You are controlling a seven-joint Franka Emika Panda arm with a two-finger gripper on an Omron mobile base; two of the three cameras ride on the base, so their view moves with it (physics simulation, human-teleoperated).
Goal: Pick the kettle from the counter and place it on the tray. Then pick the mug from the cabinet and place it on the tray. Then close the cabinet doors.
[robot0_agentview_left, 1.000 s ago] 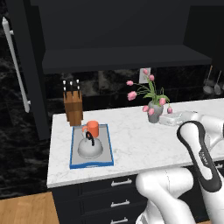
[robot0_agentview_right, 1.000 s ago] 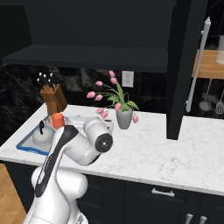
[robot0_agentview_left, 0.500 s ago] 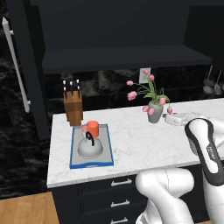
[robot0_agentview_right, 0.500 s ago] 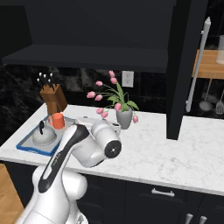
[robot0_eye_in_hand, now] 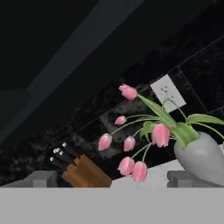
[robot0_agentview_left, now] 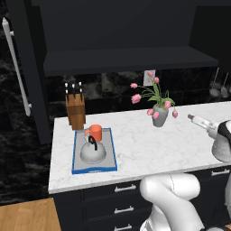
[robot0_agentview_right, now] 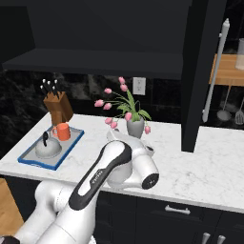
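The silver-grey kettle sits on the blue-rimmed tray at the counter's left end. The orange mug stands upright on the same tray, just behind the kettle. My gripper hovers over the right part of the counter, pointing left past the tulips. It is open with nothing between its fingertips. The black cabinet stands open, its left door and right door both swung out.
A grey vase of pink tulips stands mid-counter close to my hand. A brown knife block sits behind the tray. Long silver handles run down the doors.
My arm has swung to the right across the counter, away from the tray. Kettle and mug have stayed in place on the tray.
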